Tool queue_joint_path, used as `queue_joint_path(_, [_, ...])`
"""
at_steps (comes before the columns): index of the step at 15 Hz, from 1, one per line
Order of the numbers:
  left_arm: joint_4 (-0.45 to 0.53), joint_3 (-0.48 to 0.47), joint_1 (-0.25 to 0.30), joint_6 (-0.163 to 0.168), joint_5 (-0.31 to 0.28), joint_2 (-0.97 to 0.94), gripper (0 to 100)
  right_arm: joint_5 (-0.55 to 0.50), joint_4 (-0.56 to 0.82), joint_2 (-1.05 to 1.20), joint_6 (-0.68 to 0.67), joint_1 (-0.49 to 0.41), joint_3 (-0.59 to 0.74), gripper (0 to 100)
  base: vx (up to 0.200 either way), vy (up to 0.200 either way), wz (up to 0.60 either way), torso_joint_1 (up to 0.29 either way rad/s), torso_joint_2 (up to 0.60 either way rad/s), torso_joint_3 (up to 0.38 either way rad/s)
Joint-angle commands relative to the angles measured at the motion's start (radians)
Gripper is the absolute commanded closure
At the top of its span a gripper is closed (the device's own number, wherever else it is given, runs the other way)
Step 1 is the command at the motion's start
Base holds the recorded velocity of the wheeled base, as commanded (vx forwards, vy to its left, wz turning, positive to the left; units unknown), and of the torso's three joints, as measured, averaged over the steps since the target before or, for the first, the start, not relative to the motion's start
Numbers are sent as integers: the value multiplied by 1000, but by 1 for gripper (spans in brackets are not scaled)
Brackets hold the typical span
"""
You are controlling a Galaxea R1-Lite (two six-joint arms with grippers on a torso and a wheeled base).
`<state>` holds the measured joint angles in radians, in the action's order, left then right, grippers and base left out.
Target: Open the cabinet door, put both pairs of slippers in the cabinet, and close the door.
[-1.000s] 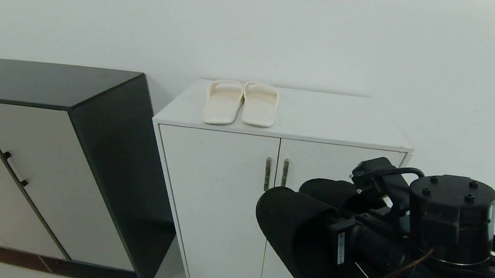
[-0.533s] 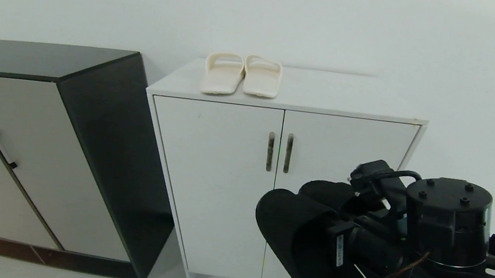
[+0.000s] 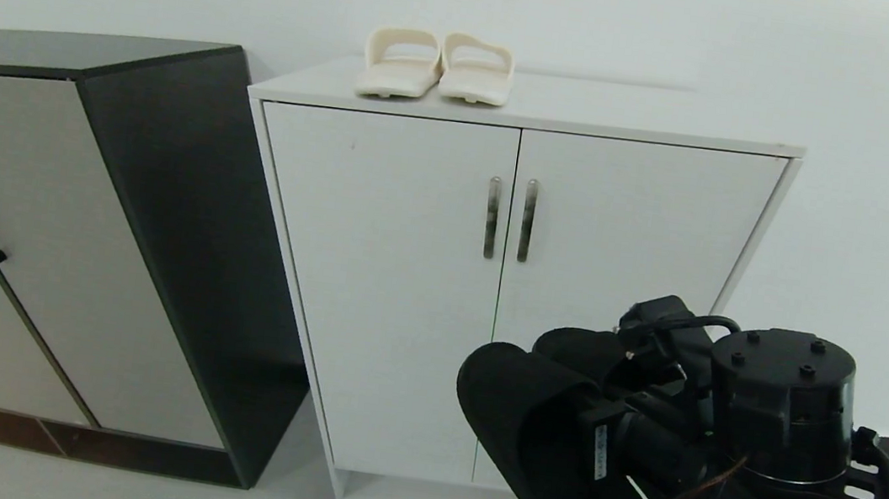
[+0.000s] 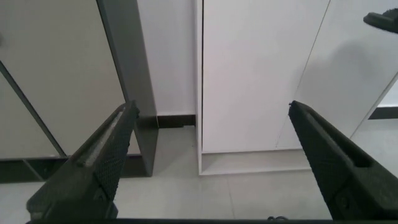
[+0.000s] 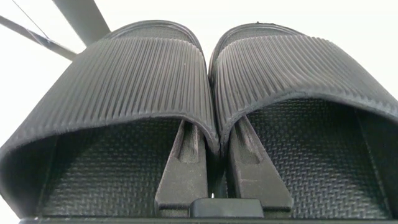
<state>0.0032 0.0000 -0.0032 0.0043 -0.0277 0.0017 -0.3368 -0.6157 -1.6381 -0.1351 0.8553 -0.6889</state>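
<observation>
The white cabinet (image 3: 373, 275) stands against the wall with both doors shut; its two vertical handles (image 3: 508, 218) meet at the middle. A cream pair of slippers (image 3: 436, 65) lies on its top, towards the left. In front of the right door, my right gripper (image 5: 214, 177) is shut on a black pair of slippers (image 3: 535, 413), its fingers (image 5: 181, 168) inside the straps pinching the inner sides together. My left gripper (image 4: 211, 109) is open and holds nothing; it sits low, facing the white cabinet's (image 4: 261, 74) lower left corner and the floor.
A black cabinet with grey doors (image 3: 161, 206) stands close on the left of the white one, angled, with a narrow gap (image 4: 166, 62) between them. Light floor tiles (image 4: 205, 196) lie in front. A white wall is behind.
The head camera has dropped lower, so the cabinets sit higher in the picture and the white cabinet's top shows nearly edge-on. The right gripper still holds the black slippers.
</observation>
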Motion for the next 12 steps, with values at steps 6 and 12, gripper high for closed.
queue_joint_path(6, [1, 0, 0, 3, 2, 0, 0, -1, -30, -9, 5, 4, 42, 100, 0, 0, 0, -27, 333, 302])
queue_joint_path(12, [-2, -327, -52, -81, -89, 310, 0, 13, -33, -12, 6, -1, 48, 100, 0, 0, 0, 0, 11, 7])
